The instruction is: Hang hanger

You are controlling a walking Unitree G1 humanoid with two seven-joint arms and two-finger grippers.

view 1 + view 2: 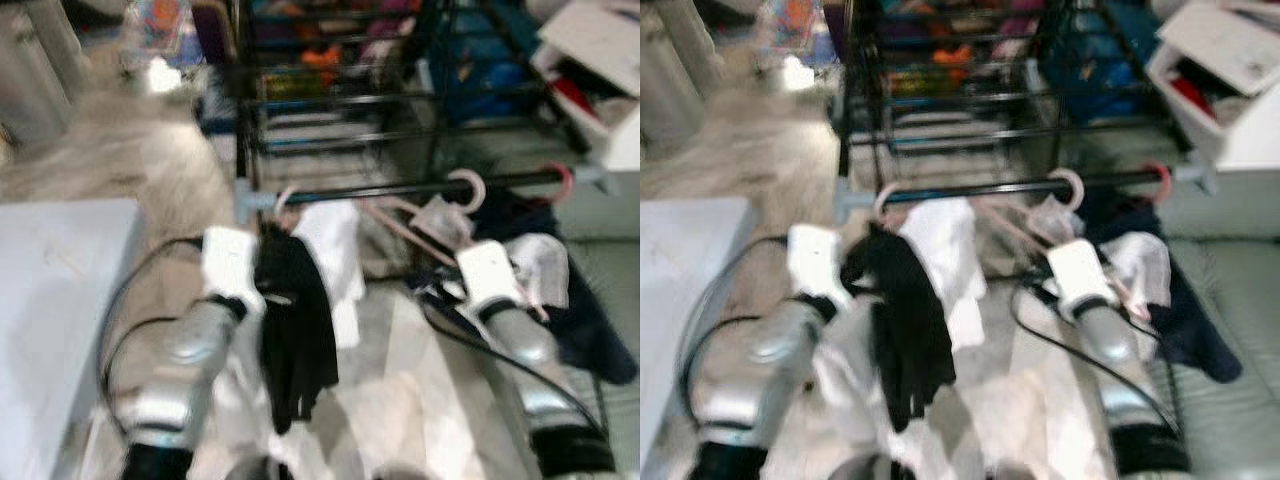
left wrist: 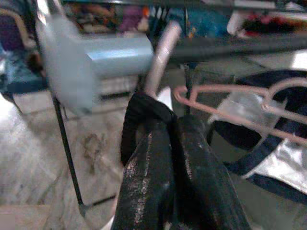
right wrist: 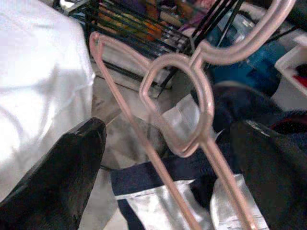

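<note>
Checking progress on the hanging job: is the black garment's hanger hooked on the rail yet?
Cannot tell. The left gripper is shut on the black garment at its pink hanger, right under the rail; blur hides the hook.

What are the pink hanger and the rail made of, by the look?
Hanger: probably plastic, or plastic-coated wire. It is thin pale pink rod with a smooth, dull sheen and rounded bends. Rail: likely metal tube with a dark finish, straight and thin, carrying a narrow highlight; the blur leaves the coating open.
</note>
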